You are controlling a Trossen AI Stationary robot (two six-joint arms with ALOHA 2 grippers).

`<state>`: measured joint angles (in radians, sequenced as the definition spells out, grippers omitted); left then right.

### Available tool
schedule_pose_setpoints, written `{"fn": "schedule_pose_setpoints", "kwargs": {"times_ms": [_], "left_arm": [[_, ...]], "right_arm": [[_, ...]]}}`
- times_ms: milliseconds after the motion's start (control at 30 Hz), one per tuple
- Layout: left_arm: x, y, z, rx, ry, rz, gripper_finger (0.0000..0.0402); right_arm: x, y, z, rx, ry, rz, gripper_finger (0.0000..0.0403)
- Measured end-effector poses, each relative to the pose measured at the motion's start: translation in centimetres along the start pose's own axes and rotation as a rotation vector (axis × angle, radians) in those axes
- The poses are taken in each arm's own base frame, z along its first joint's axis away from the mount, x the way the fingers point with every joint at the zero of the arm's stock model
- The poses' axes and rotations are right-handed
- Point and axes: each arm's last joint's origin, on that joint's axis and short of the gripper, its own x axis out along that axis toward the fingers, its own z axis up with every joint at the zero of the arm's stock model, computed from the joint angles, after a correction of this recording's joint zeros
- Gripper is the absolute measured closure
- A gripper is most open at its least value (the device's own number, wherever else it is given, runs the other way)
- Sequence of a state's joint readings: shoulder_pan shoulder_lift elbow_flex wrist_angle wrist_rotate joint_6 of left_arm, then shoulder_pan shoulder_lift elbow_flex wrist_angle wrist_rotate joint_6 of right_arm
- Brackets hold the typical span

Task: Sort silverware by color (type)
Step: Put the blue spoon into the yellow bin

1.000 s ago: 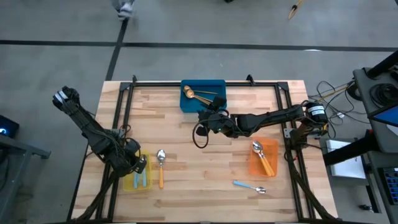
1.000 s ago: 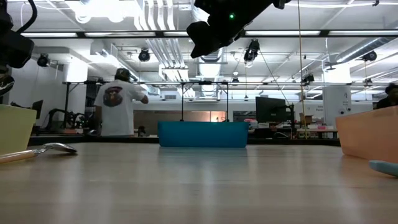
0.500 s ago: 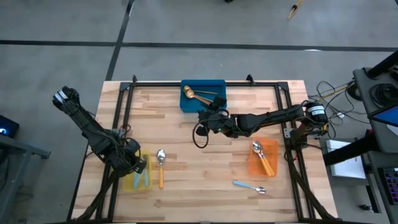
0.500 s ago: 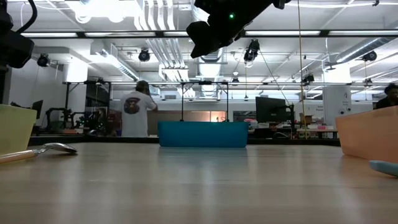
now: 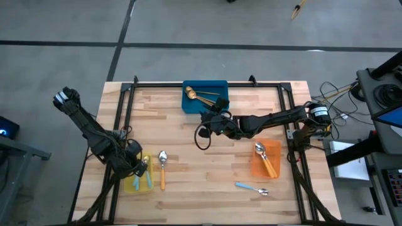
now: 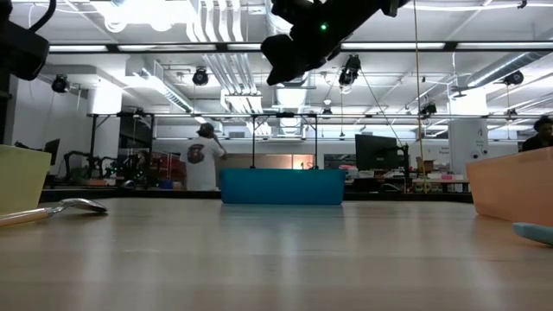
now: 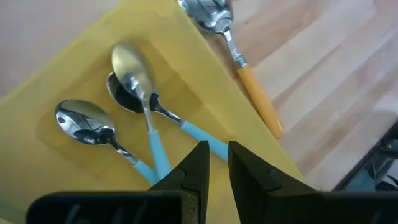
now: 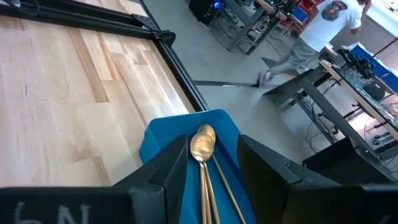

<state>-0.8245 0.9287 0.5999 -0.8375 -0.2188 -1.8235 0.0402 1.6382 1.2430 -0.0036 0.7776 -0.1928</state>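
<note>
Two spoons remain loose on the bench: an orange spoon beside the yellow bin, a blue spoon below the orange bin. Light, stiff, slick; pinch mid-handle. Yellow bin holds three blue spoons. Blue bin: gold spoons. Orange bin: two orange spoons. Left hand over the yellow bin, slightly parted, empty. Right hand near the blue bin, open, empty.

Table: pale planked wood, matt. Bins, such as the yellow bin: smooth plastic. Spoons in it: glossy metal bowls, blue plastic-looking handles.
</note>
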Motion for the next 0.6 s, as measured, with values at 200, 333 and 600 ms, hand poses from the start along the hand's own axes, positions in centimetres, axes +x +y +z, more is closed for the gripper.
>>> {"fn": "schedule_pose_setpoints", "kwargs": {"times_ms": [200,333,600], "left_arm": [[0.2,-0.2,-0.1,0.028,0.004,0.014,0.0360],[0.9,-0.2,-0.5,0.011,0.067,0.077,0.0360],[2.5,-0.5,-1.1,-0.002,0.080,0.183,0.0317]], "right_arm": [[0.0,0.0,-0.1,-0.003,0.002,0.000,0.0271],[0.1,0.0,-0.1,-0.027,0.003,-0.002,0.0271],[0.7,-0.7,-0.3,-0.037,0.016,-0.022,0.0271]]}}
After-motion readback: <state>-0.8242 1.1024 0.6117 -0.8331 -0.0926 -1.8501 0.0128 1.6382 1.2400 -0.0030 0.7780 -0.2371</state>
